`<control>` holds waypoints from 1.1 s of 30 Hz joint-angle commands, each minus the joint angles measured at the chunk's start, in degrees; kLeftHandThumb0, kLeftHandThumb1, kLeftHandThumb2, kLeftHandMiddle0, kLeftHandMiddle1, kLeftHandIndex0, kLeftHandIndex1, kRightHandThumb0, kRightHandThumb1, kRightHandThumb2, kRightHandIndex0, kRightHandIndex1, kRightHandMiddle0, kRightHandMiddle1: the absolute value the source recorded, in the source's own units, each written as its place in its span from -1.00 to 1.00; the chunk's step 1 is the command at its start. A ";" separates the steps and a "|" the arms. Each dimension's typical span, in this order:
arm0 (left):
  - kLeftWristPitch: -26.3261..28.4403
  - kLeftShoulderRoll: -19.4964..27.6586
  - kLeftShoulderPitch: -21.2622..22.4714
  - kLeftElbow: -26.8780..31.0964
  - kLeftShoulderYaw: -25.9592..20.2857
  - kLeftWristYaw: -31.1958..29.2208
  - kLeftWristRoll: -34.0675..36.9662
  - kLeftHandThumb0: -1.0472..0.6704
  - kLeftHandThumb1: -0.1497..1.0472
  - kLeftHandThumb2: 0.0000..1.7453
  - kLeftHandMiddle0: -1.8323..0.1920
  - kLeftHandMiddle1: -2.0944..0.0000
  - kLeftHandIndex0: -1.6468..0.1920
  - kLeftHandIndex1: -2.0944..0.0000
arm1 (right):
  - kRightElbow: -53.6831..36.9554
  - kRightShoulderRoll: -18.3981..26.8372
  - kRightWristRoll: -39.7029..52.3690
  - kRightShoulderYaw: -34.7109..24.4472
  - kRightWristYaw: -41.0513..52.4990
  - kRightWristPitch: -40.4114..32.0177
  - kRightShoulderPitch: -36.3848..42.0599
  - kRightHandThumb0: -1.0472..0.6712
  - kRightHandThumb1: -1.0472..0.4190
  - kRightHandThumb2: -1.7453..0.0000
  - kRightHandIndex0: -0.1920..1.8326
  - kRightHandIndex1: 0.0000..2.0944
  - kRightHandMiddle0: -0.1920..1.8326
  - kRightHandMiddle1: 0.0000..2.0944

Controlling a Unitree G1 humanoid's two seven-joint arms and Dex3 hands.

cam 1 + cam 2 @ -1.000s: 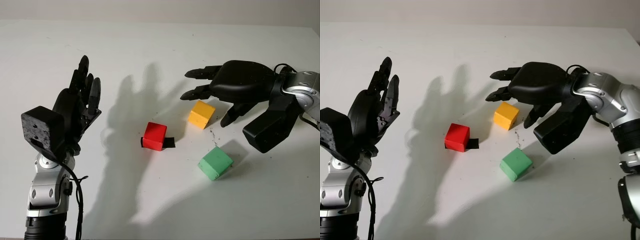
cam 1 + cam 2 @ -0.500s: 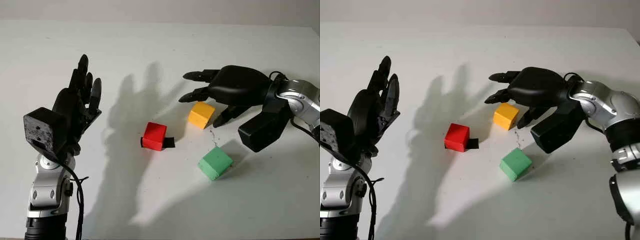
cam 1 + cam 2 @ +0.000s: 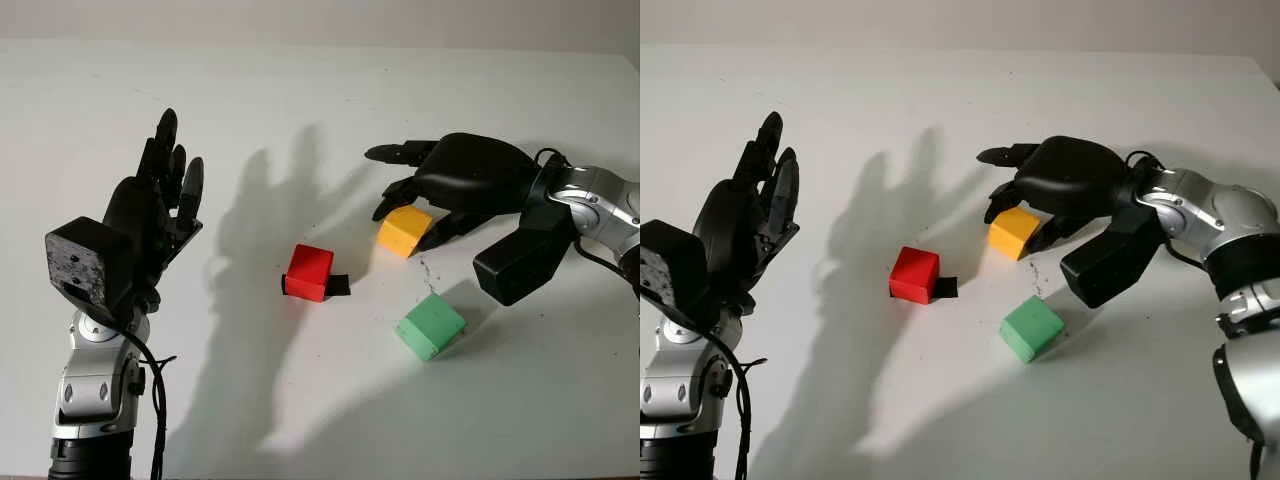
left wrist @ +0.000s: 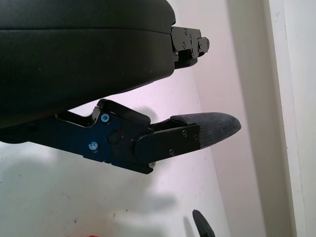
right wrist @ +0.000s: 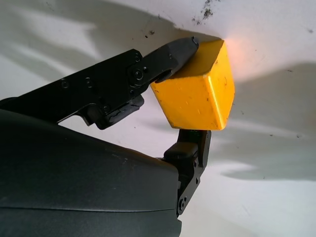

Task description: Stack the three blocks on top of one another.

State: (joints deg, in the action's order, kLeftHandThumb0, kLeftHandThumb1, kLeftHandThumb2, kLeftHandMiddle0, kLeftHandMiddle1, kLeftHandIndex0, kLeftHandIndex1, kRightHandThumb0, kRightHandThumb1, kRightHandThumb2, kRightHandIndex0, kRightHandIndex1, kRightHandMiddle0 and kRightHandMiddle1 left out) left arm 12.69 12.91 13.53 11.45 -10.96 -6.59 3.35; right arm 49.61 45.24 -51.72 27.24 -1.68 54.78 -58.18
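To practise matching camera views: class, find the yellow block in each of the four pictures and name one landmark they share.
Left eye view: yellow block right of centre, under the right hand.
Right eye view: yellow block just right of centre, beyond the green block.
Left wrist view: not in it.
Right wrist view: yellow block between two black fingers.
Shared landmark: the right hand around the block.

Three plain blocks on a white table (image 3: 300, 120): a red block (image 3: 310, 272) beside a small black strip (image 3: 339, 285), a yellow-orange block (image 3: 404, 230), and a green block (image 3: 431, 325). Both hands are black (left hand (image 3: 160, 200), right hand (image 3: 455, 180)) on silver forearms.
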 commanded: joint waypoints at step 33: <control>0.70 0.30 -0.22 0.24 1.64 1.22 -1.69 -0.60 1.00 -0.32 0.89 0.95 0.88 0.95 | -19.37 -10.71 42.09 -11.32 46.56 -24.54 -0.04 -0.29 -0.81 0.94 -0.52 -0.95 -0.35 0.31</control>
State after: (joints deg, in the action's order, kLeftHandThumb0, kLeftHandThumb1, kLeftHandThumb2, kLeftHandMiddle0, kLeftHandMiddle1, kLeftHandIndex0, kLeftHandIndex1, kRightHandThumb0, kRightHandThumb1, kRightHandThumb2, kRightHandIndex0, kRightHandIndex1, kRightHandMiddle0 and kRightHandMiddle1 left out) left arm 13.63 13.37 13.53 11.45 -9.16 -5.46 1.38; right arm 31.79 35.18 -10.64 17.06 44.39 30.61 -58.22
